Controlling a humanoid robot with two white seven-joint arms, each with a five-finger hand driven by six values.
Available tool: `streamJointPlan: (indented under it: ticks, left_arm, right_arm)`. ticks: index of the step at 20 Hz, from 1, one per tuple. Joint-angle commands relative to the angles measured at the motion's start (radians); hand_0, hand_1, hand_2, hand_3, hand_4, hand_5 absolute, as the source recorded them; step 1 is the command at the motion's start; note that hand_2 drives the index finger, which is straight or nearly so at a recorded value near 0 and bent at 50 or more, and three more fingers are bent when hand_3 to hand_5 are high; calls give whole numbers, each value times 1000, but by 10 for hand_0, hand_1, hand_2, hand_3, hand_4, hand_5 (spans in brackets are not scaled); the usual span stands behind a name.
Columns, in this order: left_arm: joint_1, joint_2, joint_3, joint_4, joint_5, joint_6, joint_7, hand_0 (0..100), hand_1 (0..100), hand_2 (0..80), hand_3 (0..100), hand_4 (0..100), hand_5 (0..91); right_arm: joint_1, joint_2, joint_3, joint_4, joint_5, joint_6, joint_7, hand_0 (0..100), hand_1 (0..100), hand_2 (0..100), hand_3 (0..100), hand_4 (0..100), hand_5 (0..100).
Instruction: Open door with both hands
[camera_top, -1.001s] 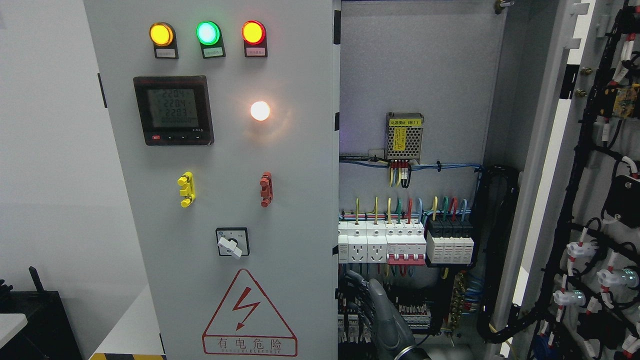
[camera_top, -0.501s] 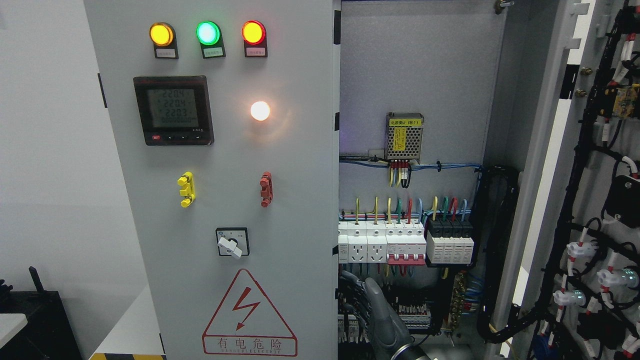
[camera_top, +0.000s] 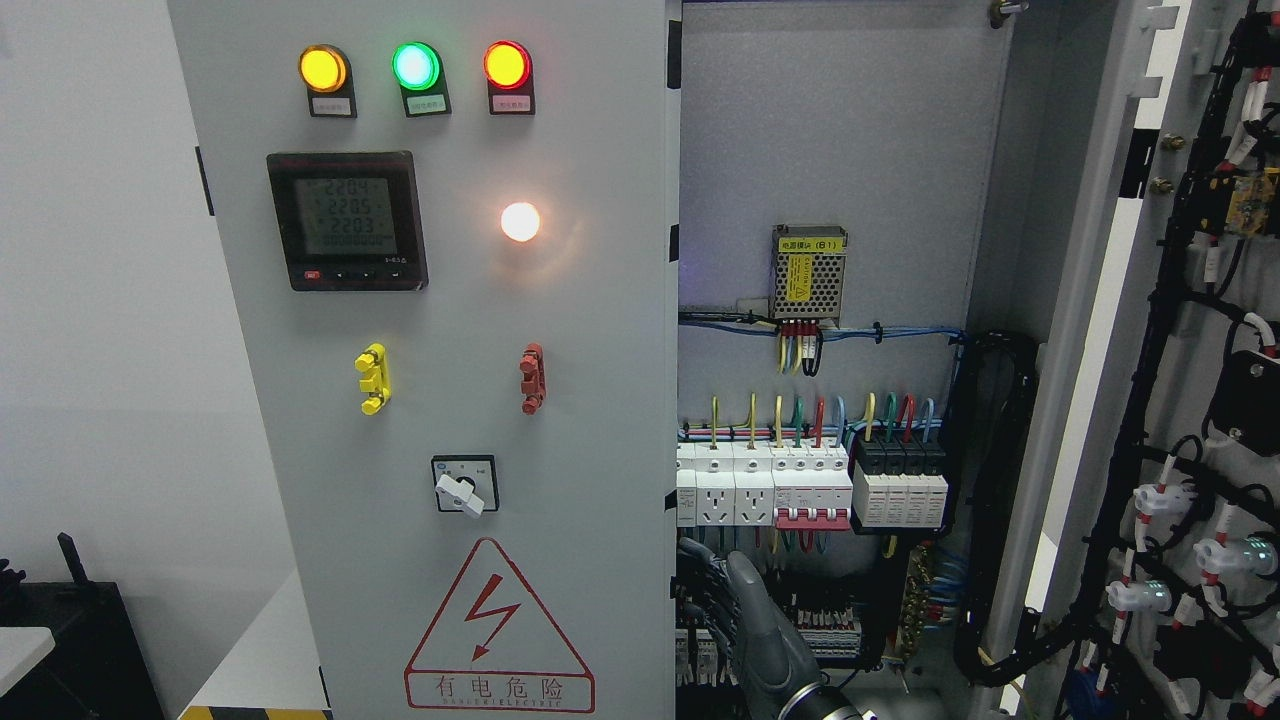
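Note:
The grey left door of the electrical cabinet stands closed, carrying three indicator lamps, a digital meter, a rotary switch and a red warning triangle. The right door is swung wide open at the right and shows its wiring on the inside. My right hand, dark grey, rises from the bottom edge just right of the middle. It sits inside the open cabinet, right beside the left door's free edge and below the row of breakers. How it meets that edge is hidden. The left hand is out of view.
Inside the cabinet, white breakers and sockets sit just above the hand, with terminal blocks and cable bundles around it. A small power supply hangs higher up. A black box stands at the lower left by the wall.
My right hand has crept slightly left and up toward the left door's edge. Neither door has moved.

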Motion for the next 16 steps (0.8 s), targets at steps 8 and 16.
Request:
streamJointPlan:
  ticks: [8,16]
  left_arm:
    - [31,-33,0,0,3,0,0,0,0,0,0,42,0]
    - [31,-33,0,0,3,0,0,0,0,0,0,42,0]
  right_arm:
    - [-16,-1,1,18,-35,7,3,0,0,0,0,0,0]
    - [-28,-1,-4,37,-35,5,45,0,0,0,0,0,0]
